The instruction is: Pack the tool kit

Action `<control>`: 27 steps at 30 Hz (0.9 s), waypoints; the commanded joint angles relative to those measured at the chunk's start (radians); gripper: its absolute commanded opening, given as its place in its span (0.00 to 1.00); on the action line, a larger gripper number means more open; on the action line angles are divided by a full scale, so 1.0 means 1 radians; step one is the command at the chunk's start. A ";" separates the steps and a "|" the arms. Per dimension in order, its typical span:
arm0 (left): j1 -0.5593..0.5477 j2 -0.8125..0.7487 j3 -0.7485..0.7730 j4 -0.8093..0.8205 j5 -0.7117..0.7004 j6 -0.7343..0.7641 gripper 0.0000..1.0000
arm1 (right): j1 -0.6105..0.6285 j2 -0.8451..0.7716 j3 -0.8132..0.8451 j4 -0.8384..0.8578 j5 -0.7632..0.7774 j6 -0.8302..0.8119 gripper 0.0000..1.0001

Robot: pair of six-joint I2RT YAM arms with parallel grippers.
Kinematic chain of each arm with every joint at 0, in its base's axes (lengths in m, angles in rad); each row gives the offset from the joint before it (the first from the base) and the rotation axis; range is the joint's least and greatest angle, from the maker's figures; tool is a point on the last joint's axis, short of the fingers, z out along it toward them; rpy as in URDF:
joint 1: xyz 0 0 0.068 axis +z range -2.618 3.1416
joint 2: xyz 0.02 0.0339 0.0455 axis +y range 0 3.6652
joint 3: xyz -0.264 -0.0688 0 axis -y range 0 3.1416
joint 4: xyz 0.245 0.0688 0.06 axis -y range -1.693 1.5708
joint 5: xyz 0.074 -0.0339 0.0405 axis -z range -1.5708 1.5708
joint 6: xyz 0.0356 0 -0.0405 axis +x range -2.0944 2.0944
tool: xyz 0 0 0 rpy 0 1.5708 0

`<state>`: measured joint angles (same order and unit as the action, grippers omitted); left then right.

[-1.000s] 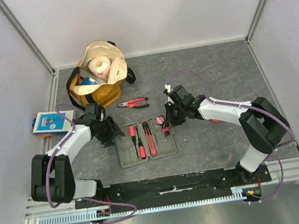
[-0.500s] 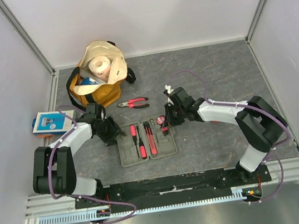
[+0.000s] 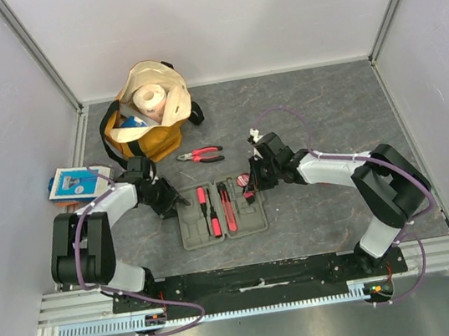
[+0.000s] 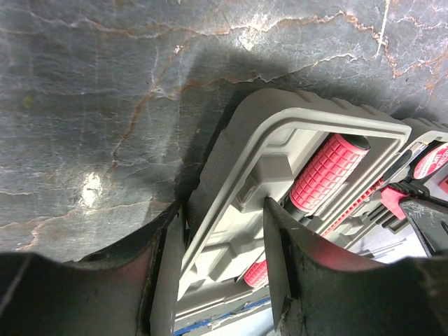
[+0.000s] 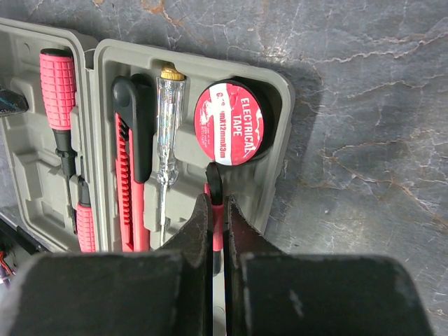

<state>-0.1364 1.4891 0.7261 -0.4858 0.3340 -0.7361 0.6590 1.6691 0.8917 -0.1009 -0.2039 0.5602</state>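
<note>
The grey tool case (image 3: 245, 221) lies open at the table's near middle. Its slots hold red-handled screwdrivers (image 5: 57, 84), a red-and-black knife (image 5: 129, 154), a clear tester screwdriver (image 5: 166, 140) and a red electrical tape roll (image 5: 229, 133). My left gripper (image 3: 170, 200) is closed on the case's far left corner, and its fingers (image 4: 280, 266) straddle the case's rim (image 4: 210, 210). My right gripper (image 3: 252, 185) is shut on a thin red-and-black tool (image 5: 215, 210), held over the case's right half just below the tape. Red-and-black pliers (image 3: 200, 155) lie loose on the table beyond the case.
A tan-and-yellow bag (image 3: 148, 107) with a paper roll stands at the back left. A blue-and-white packet (image 3: 73, 184) lies at the left edge. White walls enclose the table on three sides.
My left arm has drawn in and its gripper has edged a little right at the case's corner. My right gripper stays shut on the thin tool, almost in place.
</note>
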 commanded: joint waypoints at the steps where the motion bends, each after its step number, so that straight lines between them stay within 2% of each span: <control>1: -0.005 0.048 -0.017 0.075 0.086 -0.089 0.45 | 0.008 0.008 -0.019 0.021 0.015 0.020 0.02; 9: 0.006 0.051 -0.040 0.098 0.079 -0.154 0.37 | 0.008 -0.023 0.001 -0.016 0.032 0.050 0.02; 27: 0.014 0.080 -0.060 0.121 0.080 -0.177 0.35 | 0.007 -0.060 -0.027 -0.023 0.058 0.012 0.00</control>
<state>-0.1120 1.5295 0.7002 -0.3874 0.4305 -0.8539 0.6502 1.6310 0.8791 -0.1287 -0.1131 0.5789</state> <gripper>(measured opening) 0.433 0.032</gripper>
